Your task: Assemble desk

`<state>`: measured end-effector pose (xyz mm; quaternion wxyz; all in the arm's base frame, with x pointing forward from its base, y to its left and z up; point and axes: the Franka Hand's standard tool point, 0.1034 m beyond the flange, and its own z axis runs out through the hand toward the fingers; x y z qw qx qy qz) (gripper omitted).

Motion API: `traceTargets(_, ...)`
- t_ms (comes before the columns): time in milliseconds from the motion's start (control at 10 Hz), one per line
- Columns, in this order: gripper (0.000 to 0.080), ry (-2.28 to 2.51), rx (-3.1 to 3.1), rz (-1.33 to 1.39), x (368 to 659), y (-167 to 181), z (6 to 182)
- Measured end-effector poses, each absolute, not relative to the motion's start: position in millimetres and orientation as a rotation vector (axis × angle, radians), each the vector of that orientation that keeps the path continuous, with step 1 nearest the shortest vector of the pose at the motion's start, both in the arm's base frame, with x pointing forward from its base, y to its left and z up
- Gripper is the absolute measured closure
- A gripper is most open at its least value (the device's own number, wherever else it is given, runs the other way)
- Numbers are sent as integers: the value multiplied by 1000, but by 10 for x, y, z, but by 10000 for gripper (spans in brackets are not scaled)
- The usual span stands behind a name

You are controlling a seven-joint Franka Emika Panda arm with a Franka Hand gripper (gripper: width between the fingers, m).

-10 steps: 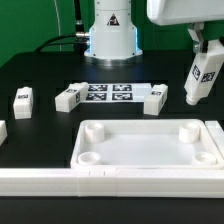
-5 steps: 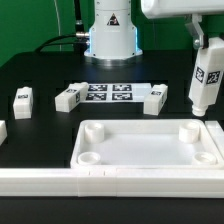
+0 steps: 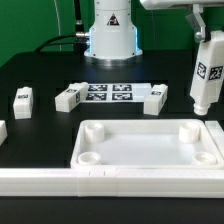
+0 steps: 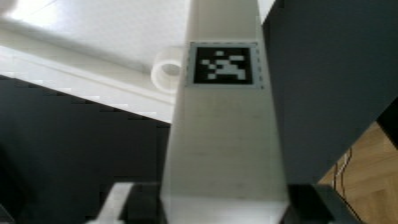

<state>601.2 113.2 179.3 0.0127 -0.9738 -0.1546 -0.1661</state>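
Since a second ago the held leg (image 3: 205, 78) has drifted toward the exterior view's right and stands closer to upright. Behind the desk top (image 3: 150, 155), from the exterior view's left, lie one loose leg (image 3: 22, 100), a second leg (image 3: 67, 97), the marker board (image 3: 107, 94) and a third leg (image 3: 155, 99), all on the black worktop (image 3: 40, 70). The fingers (image 3: 206, 38) are clamped on the held leg's upper end, hanging it near the desk top's far right corner.
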Motion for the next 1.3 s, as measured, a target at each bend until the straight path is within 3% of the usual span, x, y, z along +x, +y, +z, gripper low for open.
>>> traceTargets(200, 509, -537, -3008, -634, 6233, 1076, 1851)
traceTargets(400, 509, -559, -2999, -648, 6408, 1103, 1740)
traceTargets(900, 509, -568, -2998, -647, 6423, 1104, 1676)
traceTargets(1300, 509, -632, -2990, -677, 6714, 1042, 1609)
